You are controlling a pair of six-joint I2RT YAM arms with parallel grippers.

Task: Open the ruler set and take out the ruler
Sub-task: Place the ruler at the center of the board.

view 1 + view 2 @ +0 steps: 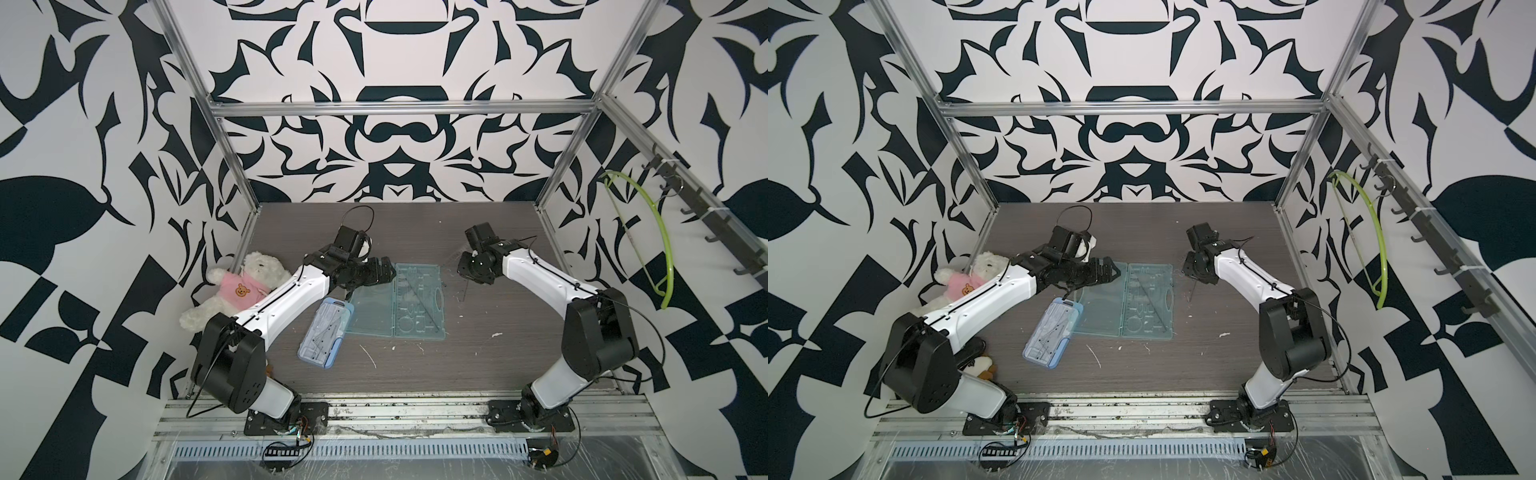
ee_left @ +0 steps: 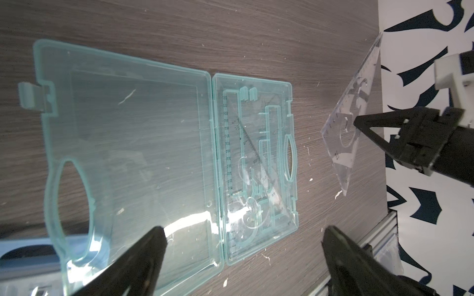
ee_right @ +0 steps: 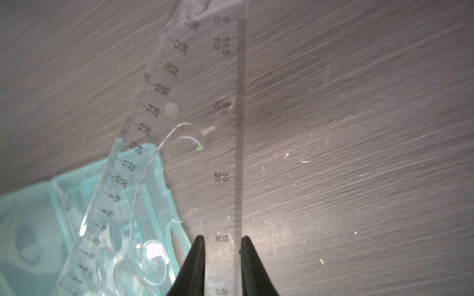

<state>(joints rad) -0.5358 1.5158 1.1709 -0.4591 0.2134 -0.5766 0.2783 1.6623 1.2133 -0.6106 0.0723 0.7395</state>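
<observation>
Closed case (image 1: 325, 332) left of ruler set (image 1: 374, 311)

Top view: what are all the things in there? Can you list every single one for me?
ruler case: one, see-through teal, lying open flat mid-table
triangle ruler: one, clear, held by the right gripper beside the case
rulers in the tray: count unclear, clear, in the case's tray half
second case: one, blue, shut, next to the teal lid
teddy bear: one, white with a pink shirt, left edge of the table
small plush: one, brown and white, under the left arm
hanger: one, green, right wall
hook rail: one, dark, right wall
table: one, dark wood grain
left gripper: one, black, open, over the lid
right gripper: one, black, shut on the triangle ruler
</observation>
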